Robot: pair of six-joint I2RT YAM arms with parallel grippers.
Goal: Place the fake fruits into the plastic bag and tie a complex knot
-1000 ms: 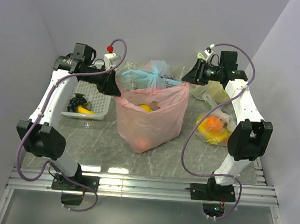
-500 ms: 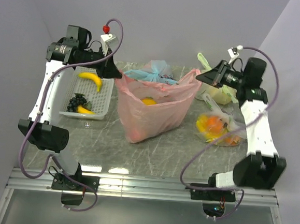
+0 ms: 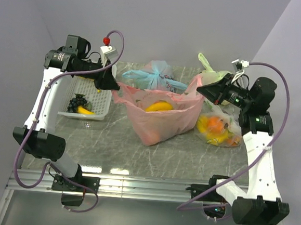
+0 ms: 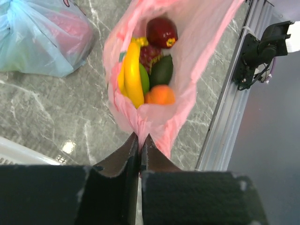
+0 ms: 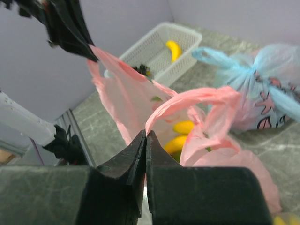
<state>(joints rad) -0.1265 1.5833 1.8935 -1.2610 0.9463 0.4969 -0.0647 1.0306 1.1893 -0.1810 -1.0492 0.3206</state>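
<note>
The pink plastic bag (image 3: 163,118) hangs stretched wide between both grippers over the table's middle. It holds fake fruits: a yellow banana (image 4: 132,72), a dark red apple (image 4: 161,32), a green piece (image 4: 161,71) and an orange piece (image 4: 160,95). My left gripper (image 3: 112,86) is shut on the bag's left handle (image 4: 140,123). My right gripper (image 3: 203,89) is shut on the right handle loop (image 5: 187,101). No knot shows on the pink bag.
A white basket (image 3: 101,108) at the left holds a grape bunch (image 3: 76,104) and a banana (image 3: 85,110). A tied light blue bag (image 3: 153,76) lies behind the pink bag. A clear bag of orange fruit (image 3: 218,129) and a pale green bag (image 3: 211,75) lie at the right.
Both grippers have pulled the handles apart and higher. The bag's mouth is now stretched wide and flatter. The right arm has swung out to the right.
</note>
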